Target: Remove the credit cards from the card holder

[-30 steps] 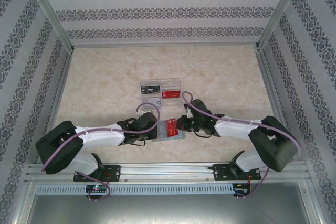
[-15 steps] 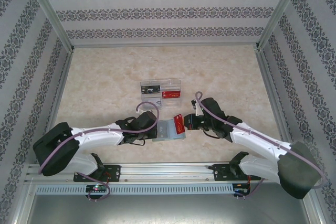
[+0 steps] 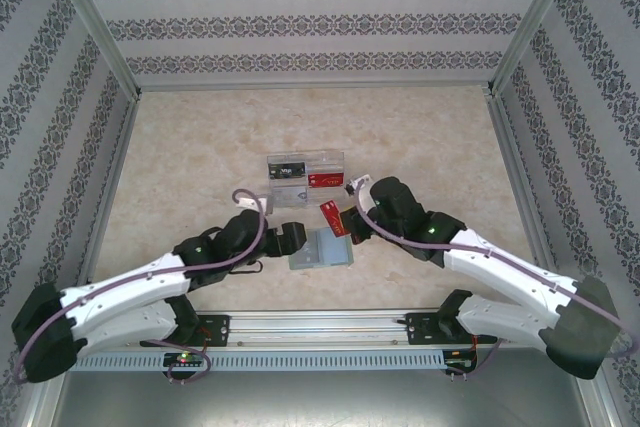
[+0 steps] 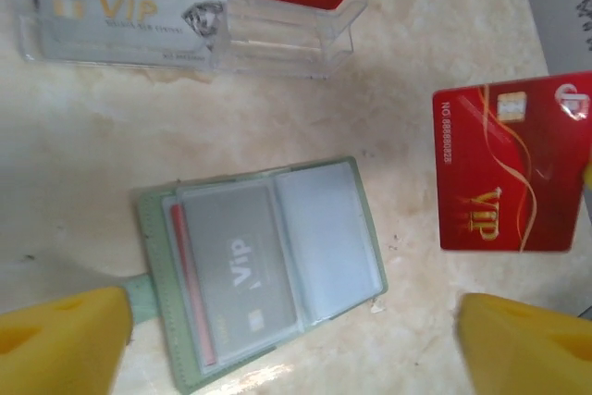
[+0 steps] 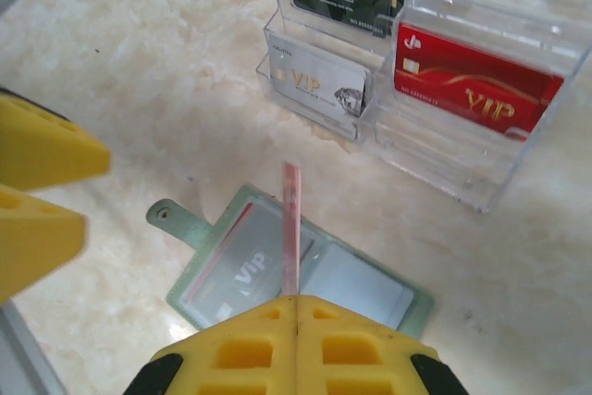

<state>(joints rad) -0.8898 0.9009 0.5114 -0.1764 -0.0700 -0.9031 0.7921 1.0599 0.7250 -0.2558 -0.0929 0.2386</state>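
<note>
Left gripper [image 4: 296, 344] stands spread wide, right gripper [image 5: 296, 307] pinched closed.

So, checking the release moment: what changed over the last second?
The left gripper opened, let go of the card holder and moved up. The right gripper, shut on a red card, pulled it from the holder and lifted it toward the tray. Holder and tray stayed put.

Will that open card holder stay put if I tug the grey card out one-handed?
Probably not: the card holder looks thin and light and lies loose on the smooth table, so it would likely slide. Its clear sleeves look soft, so it may bend rather than lift flat.
</note>
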